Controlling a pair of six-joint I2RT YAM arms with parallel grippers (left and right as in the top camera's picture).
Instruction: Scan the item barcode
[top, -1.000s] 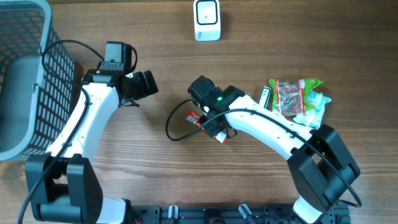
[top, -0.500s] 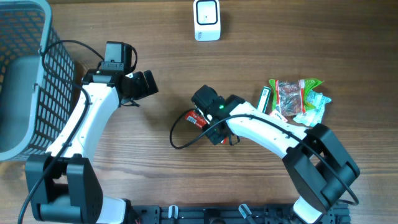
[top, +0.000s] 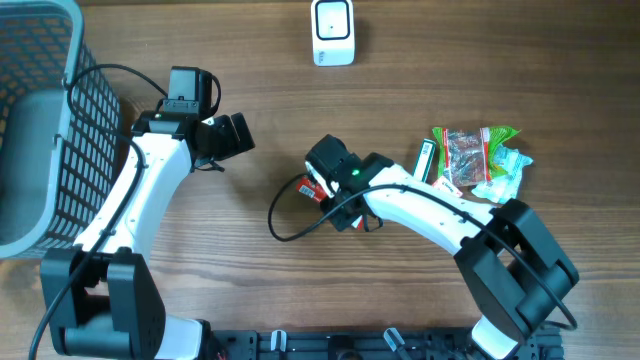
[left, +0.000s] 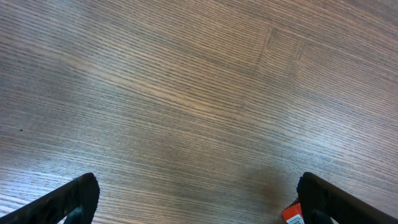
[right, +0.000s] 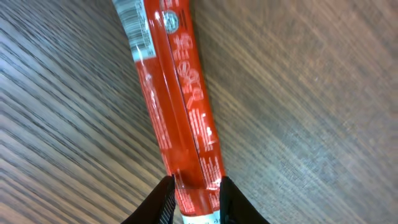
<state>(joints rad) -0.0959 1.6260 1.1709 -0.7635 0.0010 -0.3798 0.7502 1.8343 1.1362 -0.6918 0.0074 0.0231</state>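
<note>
At mid-table, the right pincer (right: 194, 199) grips one end of the red packet (right: 179, 106), fingers nearly together.

Table (top: 500, 60): scanner (top: 332, 32), basket (top: 85, 130), snack packets (top: 470, 155), red packet (top: 312, 188)

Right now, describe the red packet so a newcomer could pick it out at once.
On the wooden table, look at the middle, under the right arm's wrist. The red packet lies between its fingers: long, slim, red with white print, unlike the green and clear packets heaped further right.
</note>
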